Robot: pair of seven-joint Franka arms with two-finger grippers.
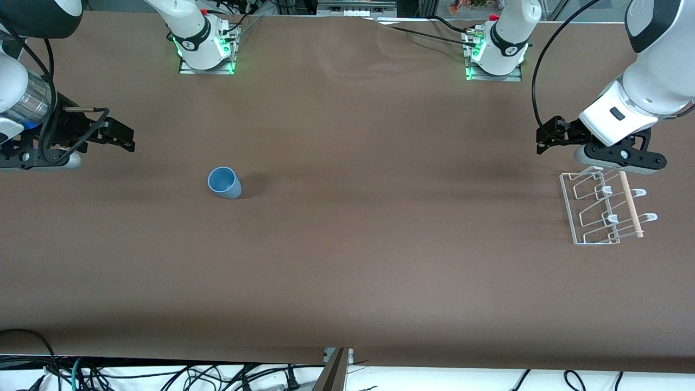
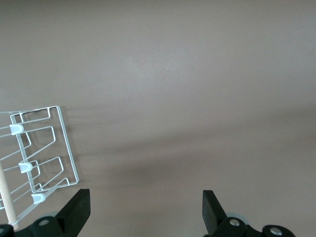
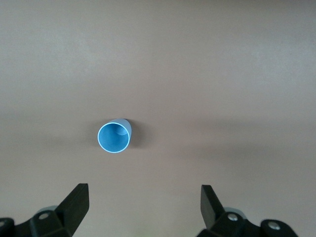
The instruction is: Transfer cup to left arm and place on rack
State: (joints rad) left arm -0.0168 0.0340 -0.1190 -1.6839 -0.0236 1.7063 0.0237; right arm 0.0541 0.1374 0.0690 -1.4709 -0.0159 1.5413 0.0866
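We see 1 cup (image 1: pixel 224 182) upright on the table (image 1: pixel 347 260), mouth up, nothing in it as far as the right wrist view (image 3: pixel 114 137) shows. It sits toward the right arm's end, well apart from the rack (image 1: pixel 602 209), which lies flat at the left arm's end with its wooden rod (image 1: pixel 631 203) across it and nothing hung on it.

Right gripper (image 1: pixel 117 133) hangs over bare table near that end's edge, fingers spread wide, holding nothing. Left gripper (image 1: pixel 548 136) hovers over the table just beside the rack, fingers likewise spread, nothing between them.

Table is a plain brown sheet, a few ripples up near the 2 arm bases (image 1: pixel 206 51). Cables (image 1: pixel 163 377) lie along the floor under the table's edge nearest the front camera.
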